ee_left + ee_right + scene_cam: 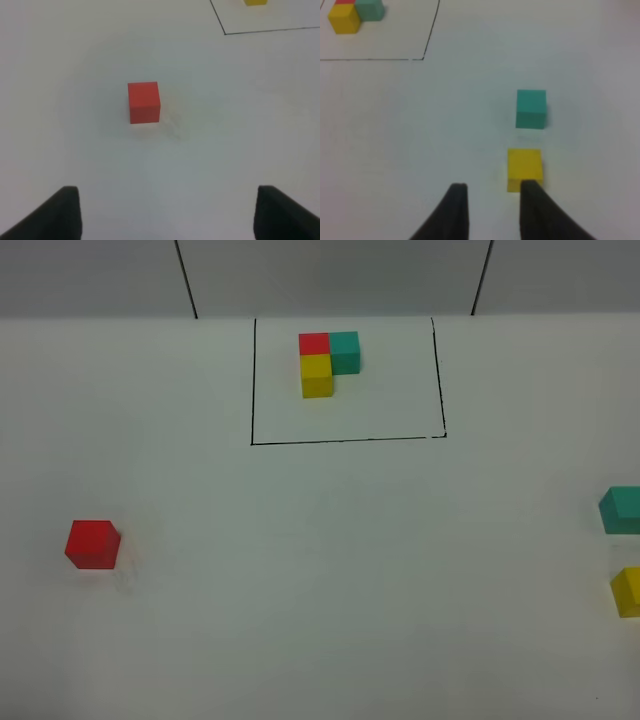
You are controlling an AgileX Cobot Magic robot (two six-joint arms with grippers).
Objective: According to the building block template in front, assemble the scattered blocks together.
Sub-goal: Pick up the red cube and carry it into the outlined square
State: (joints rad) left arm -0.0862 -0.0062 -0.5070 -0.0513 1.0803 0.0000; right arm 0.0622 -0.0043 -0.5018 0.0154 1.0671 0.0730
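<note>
The building block template (328, 362) is an L of red, teal and yellow cubes inside a thin black drawn rectangle (345, 440) at the back middle. The loose red cube (93, 544) sits at the left. The loose teal cube (622, 509) and yellow cube (628, 590) sit at the right edge. No gripper shows in the exterior view. My left gripper (167, 190) is open wide and empty, with the red cube (144, 102) ahead of it. My right gripper (492, 187) is open a little and empty. One fingertip (530, 192) overlaps the near edge of the yellow cube (525, 167), and the teal cube (531, 108) lies beyond.
Everything rests on a white table (330, 570). A grey wall with two dark seams (186, 280) stands behind it. The template also shows in the right wrist view (350, 15), and the frame's corner line shows in the left wrist view (225, 33).
</note>
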